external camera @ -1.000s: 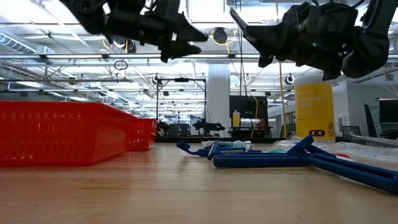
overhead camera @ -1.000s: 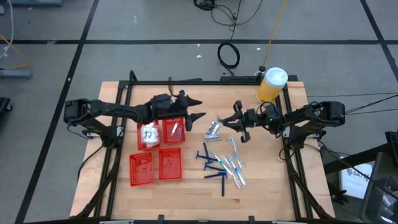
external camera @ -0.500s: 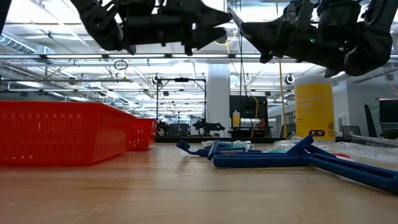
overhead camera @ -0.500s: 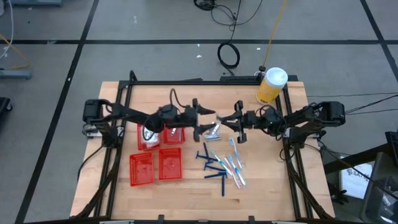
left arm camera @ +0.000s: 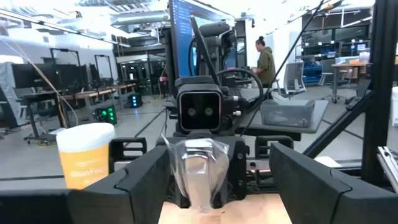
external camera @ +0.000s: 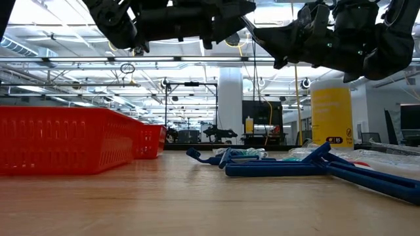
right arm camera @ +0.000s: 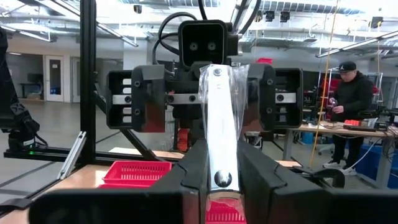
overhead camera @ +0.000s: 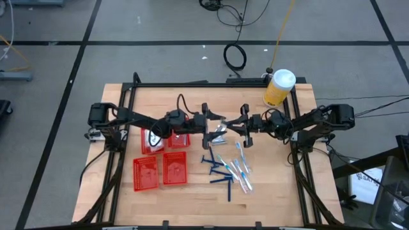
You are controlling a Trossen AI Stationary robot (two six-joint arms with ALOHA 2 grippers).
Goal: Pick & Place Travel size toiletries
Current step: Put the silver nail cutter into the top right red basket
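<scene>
Your two claws meet near the middle of the high view, nose to nose above the wooden counter [overhead camera: 268, 191]. Your right claw [overhead camera: 239, 125] comes in from the right and is clamped on a clear-wrapped nail clipper; in the right wrist view the wrapped clipper stands up between its dark fingers [right arm camera: 184, 180], pinched at the lower end. Your left claw [overhead camera: 211, 125] reaches in from the left with its fingers [left arm camera: 144, 180] spread apart, one on each side of the wrapper's free end, and I see no contact with it. In the left wrist view that crinkled clear wrap sits in the gap between them, with the right arm's camera block straight behind it.

Just below the claws in the high view lie the small silver tubes [overhead camera: 219, 133], and further down, in the lower centre, the dark blue razors [overhead camera: 219, 171] and wrapped toothbrushes [overhead camera: 241, 171] are scattered together on the counter. Four red mesh baskets [overhead camera: 165, 156] sit to the left of centre; the upper left one holds white packets [overhead camera: 153, 137]. A yellow jar with a white lid [overhead camera: 279, 87] stands at the upper right corner of the counter.
</scene>
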